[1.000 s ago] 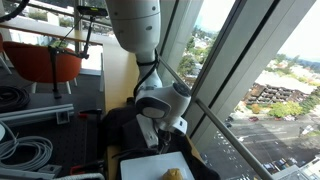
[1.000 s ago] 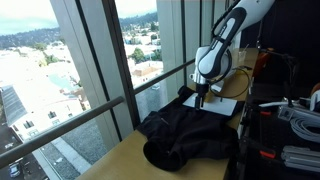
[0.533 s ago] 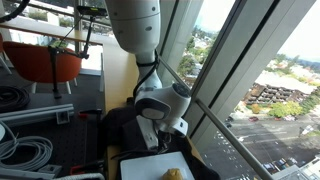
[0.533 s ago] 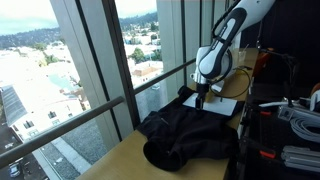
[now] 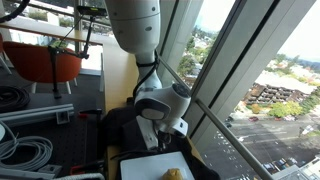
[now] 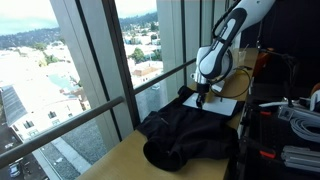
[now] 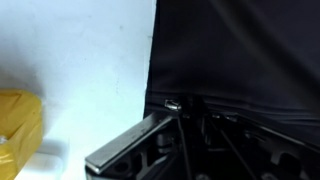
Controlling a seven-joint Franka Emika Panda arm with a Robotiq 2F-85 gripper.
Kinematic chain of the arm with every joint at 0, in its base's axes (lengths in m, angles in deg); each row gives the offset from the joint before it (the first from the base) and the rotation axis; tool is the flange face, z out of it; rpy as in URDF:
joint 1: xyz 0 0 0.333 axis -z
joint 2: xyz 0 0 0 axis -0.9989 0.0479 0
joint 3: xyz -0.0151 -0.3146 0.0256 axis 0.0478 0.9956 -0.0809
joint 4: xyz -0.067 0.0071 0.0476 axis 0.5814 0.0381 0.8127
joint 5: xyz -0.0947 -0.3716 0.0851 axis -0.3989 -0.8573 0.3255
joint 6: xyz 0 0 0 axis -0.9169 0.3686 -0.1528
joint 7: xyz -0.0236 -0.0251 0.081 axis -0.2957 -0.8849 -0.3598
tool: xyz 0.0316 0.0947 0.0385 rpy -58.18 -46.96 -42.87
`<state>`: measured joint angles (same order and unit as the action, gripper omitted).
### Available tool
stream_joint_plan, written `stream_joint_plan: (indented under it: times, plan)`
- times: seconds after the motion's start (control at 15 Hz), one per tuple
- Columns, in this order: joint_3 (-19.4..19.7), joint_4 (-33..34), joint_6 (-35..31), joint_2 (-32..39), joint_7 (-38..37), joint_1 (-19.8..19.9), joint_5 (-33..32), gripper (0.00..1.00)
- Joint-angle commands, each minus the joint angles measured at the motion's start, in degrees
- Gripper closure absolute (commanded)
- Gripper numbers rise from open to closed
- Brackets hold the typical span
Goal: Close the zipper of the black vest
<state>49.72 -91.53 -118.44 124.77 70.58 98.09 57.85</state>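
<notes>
Where the wrist view is read from its left edge, a yellow object (image 7: 18,125) lies at lower left on the flat white board (image 7: 80,60). One grey metal finger (image 7: 130,148) of the Robotiq gripper (image 7: 188,120) slants up to the small silver pull of the zipper (image 7: 172,103). The rumpled black vest (image 7: 240,50) fills the right half. The other finger is faint against the dark cloth, but the fingers stand nearly closed. Only an exterior view shows the whole vest (image 6: 190,135), heaped at lower centre on the wooden tabletop (image 6: 105,165), with the gripper (image 6: 203,98) low over its far edge. The zipper line cannot be made out there.
</notes>
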Motion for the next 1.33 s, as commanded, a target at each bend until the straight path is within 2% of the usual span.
stream_joint_plan:
  times: [0.0,0.53,1.27]
  plan:
    - [0.0,-1.0,-1.6,-0.6,-2.0,0.0,-2.4,0.99]
    - [0.1,-0.6,-1.4,-0.5,-2.7,-1.1,-3.4,0.98]
    - [0.1,1.1,-0.9,0.7,-7.4,-6.8,-6.5,0.98]
